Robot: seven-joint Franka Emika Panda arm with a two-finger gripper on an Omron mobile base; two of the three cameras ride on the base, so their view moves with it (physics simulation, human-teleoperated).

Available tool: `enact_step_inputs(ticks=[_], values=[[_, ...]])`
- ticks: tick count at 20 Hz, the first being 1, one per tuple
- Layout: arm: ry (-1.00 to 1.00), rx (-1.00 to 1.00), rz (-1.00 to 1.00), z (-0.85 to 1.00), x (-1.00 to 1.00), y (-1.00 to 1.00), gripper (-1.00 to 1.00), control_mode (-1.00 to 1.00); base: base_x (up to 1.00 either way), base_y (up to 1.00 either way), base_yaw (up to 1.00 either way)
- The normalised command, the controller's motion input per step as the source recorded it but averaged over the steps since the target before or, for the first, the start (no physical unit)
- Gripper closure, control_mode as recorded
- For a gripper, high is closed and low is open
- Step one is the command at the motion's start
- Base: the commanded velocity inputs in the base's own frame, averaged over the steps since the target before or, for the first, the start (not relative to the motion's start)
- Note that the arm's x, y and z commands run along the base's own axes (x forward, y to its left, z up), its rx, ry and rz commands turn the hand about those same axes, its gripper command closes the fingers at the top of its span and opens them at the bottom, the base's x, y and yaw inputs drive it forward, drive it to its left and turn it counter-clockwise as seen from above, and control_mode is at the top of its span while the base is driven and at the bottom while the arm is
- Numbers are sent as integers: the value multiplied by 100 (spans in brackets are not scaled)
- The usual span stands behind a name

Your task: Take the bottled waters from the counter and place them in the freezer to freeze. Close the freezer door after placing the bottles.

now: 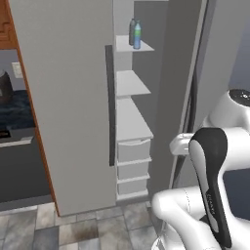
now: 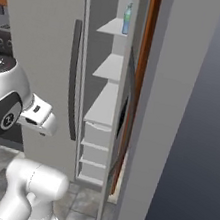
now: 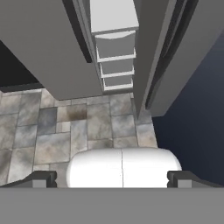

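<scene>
The freezer (image 1: 68, 97) stands with its left panel shut and its right side open onto white shelves. Both bottled waters stand upright on the top shelf: the grey-clear one (image 1: 132, 31) right beside the pale blue one (image 1: 137, 35), whose green label also shows from the right (image 2: 127, 19). The freezer door (image 1: 198, 73) hangs ajar, its grey outer face (image 2: 166, 116) turned to the right. My gripper (image 3: 112, 181) is open and empty, pointing down at the tiled floor in front of the door's free edge (image 3: 142, 87). The black counter (image 1: 17, 110) lies at the far left.
White drawers (image 1: 133, 151) stack below the lower shelves. The left panel's long dark handle (image 1: 110, 105) runs beside the opening. Grey floor tiles (image 3: 52, 127) spread in front of the freezer. A dark wall (image 2: 209, 149) closes the right side. Brown cupboards (image 1: 5, 24) hang above the counter.
</scene>
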Motion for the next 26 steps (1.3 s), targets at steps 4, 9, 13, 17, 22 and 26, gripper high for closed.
enact_step_inputs(ticks=[4, 9, 13, 17, 22, 26], values=[[0, 0, 0, 0, 0, 0, -100, 100, 0, -36, 0], [0, 0, 0, 0, 0, 0, -100, 100, 0, -39, 1], [0, 0, 0, 0, 0, 0, -100, 100, 2, -39, 3], [0, 0, 0, 0, 0, 0, -100, 100, 9, -31, 4], [0, 0, 0, 0, 0, 0, -100, 100, 8, -27, 3], [0, 0, 0, 0, 0, 0, -100, 100, 21, -28, 1]])
